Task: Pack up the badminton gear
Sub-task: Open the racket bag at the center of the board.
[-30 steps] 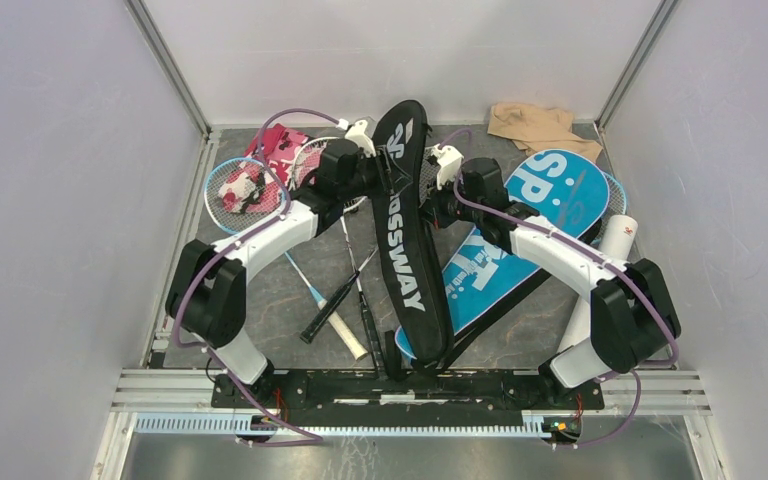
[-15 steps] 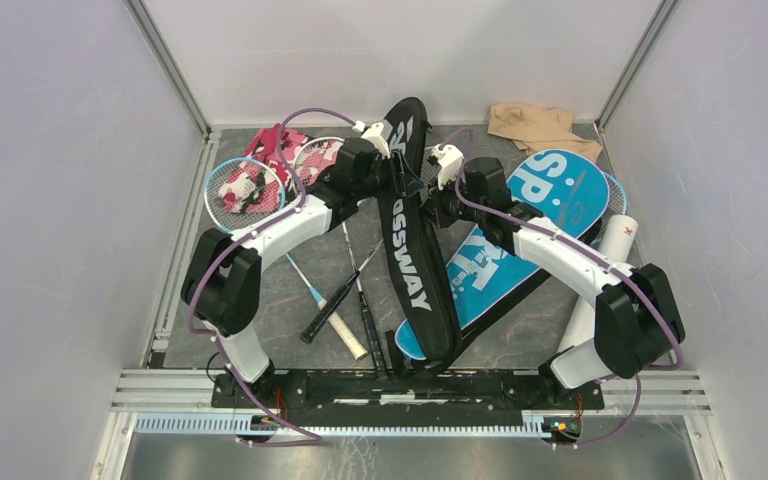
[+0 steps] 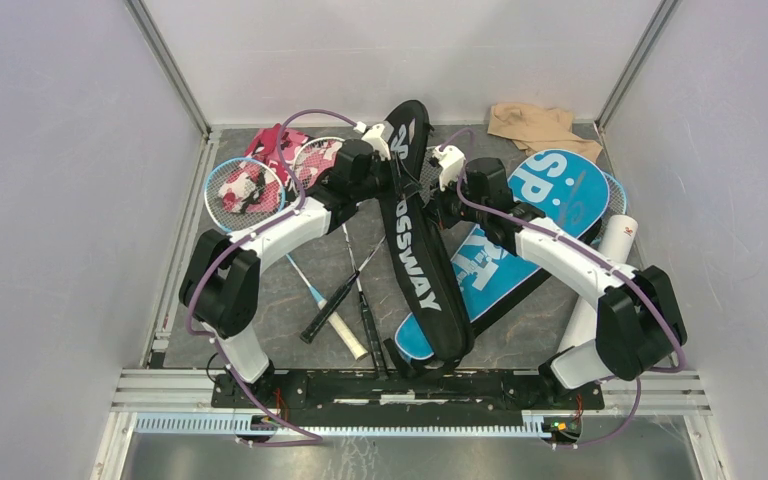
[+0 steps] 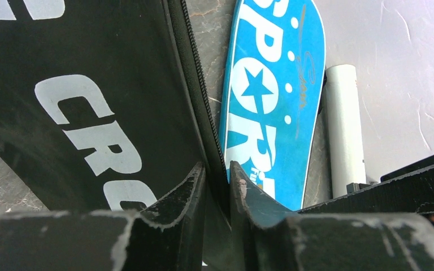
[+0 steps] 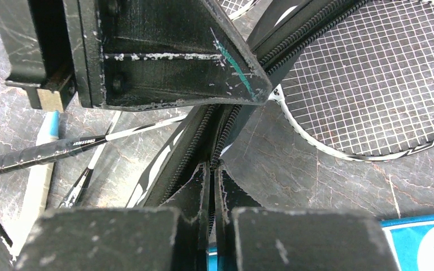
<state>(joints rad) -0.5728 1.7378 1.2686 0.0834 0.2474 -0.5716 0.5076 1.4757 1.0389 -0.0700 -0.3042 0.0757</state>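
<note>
Between the fingertips of the left gripper [image 4: 217, 180]: the zip edge of the black CROSSWAY cover [image 4: 90, 101], pinched in a narrow gap
Between the fingertips of the right gripper [image 5: 212, 180]: the same cover's zip seam, with the jaws almost closed on it and the left gripper facing from the other side
Just past the right gripper: one strung racket head [image 5: 367, 79], flat on the table and partly under the cover rather than inside it
Just past the left gripper: the blue SPORT cover [image 4: 271, 96], partly under the black one
Farther past the left gripper: the white tube [image 4: 343, 130], lying beside the blue cover
Done so far: by my judgement nothing is packed; both grippers only hold the black cover's zip edges
Left to do: every racket still has to go into a cover, and the covers need zipping
Covers: two
Tubes: one
Loose rackets [image 3: 322, 312]: at least three handles counted from above; I cannot tell if there are more
Shuttlecocks: I cannot make any out for certain
Cloths, not gear: one pink camouflage cloth [image 3: 280, 150] and one beige cloth [image 3: 535, 125], both far off
</note>
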